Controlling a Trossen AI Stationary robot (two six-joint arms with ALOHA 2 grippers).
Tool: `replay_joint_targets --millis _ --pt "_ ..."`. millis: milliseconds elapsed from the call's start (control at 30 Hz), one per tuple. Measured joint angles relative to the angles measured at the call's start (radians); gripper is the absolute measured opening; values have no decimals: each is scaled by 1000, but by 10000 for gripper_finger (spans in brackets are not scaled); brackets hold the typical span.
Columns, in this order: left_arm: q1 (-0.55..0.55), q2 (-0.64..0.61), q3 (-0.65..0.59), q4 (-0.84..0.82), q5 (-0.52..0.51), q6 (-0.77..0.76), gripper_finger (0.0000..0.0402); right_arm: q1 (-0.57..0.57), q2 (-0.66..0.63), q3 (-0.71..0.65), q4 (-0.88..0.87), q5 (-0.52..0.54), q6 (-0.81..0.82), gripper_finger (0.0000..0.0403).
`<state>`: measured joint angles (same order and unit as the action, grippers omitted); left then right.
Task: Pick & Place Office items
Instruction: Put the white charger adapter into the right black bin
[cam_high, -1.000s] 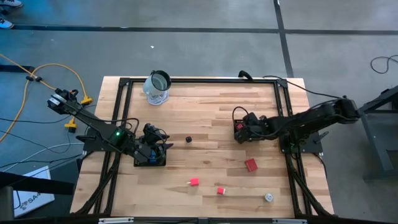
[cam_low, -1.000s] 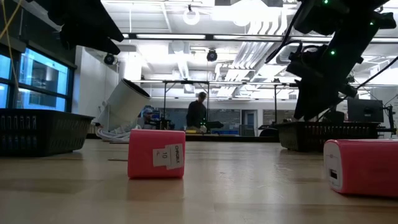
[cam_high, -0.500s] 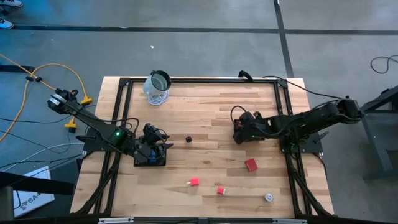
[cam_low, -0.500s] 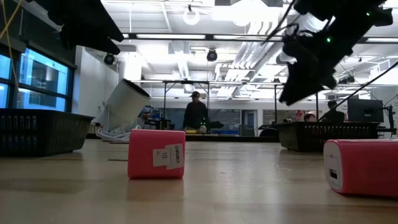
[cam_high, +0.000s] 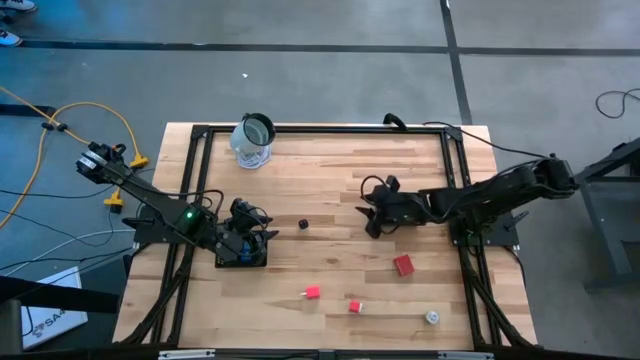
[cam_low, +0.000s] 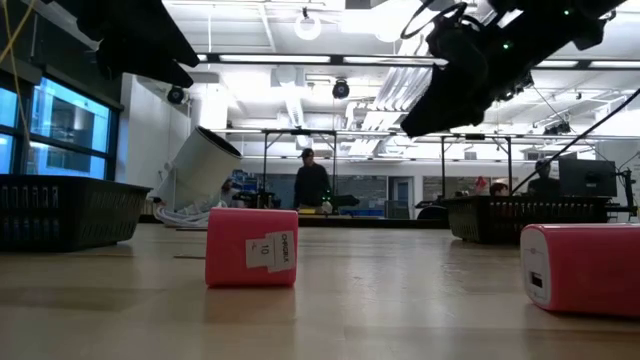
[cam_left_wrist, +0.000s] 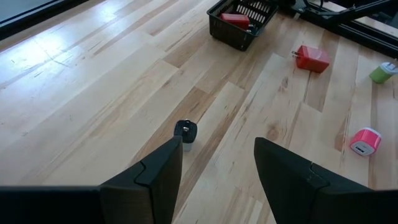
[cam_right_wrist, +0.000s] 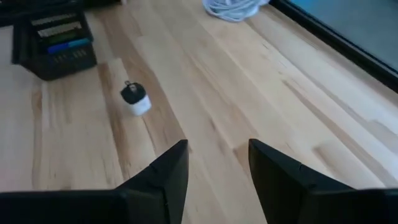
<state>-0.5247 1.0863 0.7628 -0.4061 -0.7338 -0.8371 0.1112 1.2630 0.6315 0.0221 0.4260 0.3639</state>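
- Where the high view looks down on the wooden table (cam_high: 330, 170), the right arm stretches low across from the right edge, its right gripper (cam_high: 372, 208) near the table's middle, fingers spread and empty.
- The left arm lies folded along the left side, its left gripper (cam_high: 243, 240) over a black mesh tray (cam_high: 243, 252).
- A small dark cube (cam_high: 303, 224) sits between the two grippers, apart from both.
- Nearer the front lie a red block (cam_high: 403, 265), a small red piece (cam_high: 312, 293), a pink piece (cam_high: 354, 306) and a whitish round piece (cam_high: 432, 317), all well apart; a white cylinder sits tilted at the back.
- In the low view, the right gripper (cam_low: 440, 90) hangs tilted above the table; two pink chargers (cam_low: 251, 246) (cam_low: 583, 268) rest on the wood.
- In the left wrist view, the left fingers (cam_left_wrist: 154, 180) stand apart with nothing between; ahead sit the dark-and-white plug (cam_left_wrist: 185, 132), a red charger (cam_left_wrist: 311, 58), a pink charger (cam_left_wrist: 364, 141), and a far tray (cam_left_wrist: 241, 22) holding a red item.
- In the right wrist view, the right fingers (cam_right_wrist: 166, 180) are apart; the plug (cam_right_wrist: 135, 98) lies ahead, near a tray (cam_right_wrist: 56, 42).
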Motion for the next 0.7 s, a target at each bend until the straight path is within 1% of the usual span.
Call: replay_joint_targets --millis 167,467,567,700 --pt "0 0 0 0 0 0 194 -1 86 0 126 -44 -69 154" --pt "0 0 0 0 0 0 194 -35 298 0 359 -172 -113 153" --pt "0 0 0 0 0 0 194 -42 352 2 452 -204 -158 153" --pt "0 0 0 0 0 0 194 -42 412 43 476 -221 -206 153"
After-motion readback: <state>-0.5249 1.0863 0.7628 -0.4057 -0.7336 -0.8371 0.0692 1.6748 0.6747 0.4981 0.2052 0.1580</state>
